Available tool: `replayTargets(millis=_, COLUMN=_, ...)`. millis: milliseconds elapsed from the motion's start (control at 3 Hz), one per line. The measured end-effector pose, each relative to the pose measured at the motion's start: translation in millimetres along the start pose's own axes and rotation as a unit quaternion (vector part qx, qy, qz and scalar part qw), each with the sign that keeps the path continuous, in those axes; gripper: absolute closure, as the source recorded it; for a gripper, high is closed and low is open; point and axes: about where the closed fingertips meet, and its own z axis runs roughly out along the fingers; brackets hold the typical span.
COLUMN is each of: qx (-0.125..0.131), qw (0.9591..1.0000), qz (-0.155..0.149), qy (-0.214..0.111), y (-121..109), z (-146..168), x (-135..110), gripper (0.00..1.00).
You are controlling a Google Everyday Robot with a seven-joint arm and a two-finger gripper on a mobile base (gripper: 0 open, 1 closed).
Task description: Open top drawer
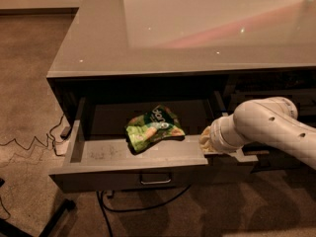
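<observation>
The top drawer (98, 180) is pulled out from under the grey tabletop, its dark front with a small metal pull (155, 180) facing the camera. Its light grey scuffed tray (101, 152) is exposed and holds a green snack bag (150, 128). My white arm reaches in from the right. The gripper (207, 141) sits at the drawer's right side, low against the front right corner of the tray, mostly hidden behind the wrist.
A wide glossy grey tabletop (197, 28) overhangs the drawer. Dark drawer fronts of another stack (266, 90) lie behind the arm on the right. Cables (29, 143) trail over the carpet at left, and a black cable (143, 204) loops under the drawer.
</observation>
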Motion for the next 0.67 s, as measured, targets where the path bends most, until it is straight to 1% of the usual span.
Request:
replayTargets(millis=333, qx=-0.008, qw=0.9999, qz=-0.007, qy=0.007, y=22.9, z=-0.3, x=-0.8, gripper=1.00)
replayTargets(millis=667, qx=-0.008, qw=0.9999, qz=-0.007, qy=0.007, y=21.7, z=-0.4, x=-1.2, gripper=1.00)
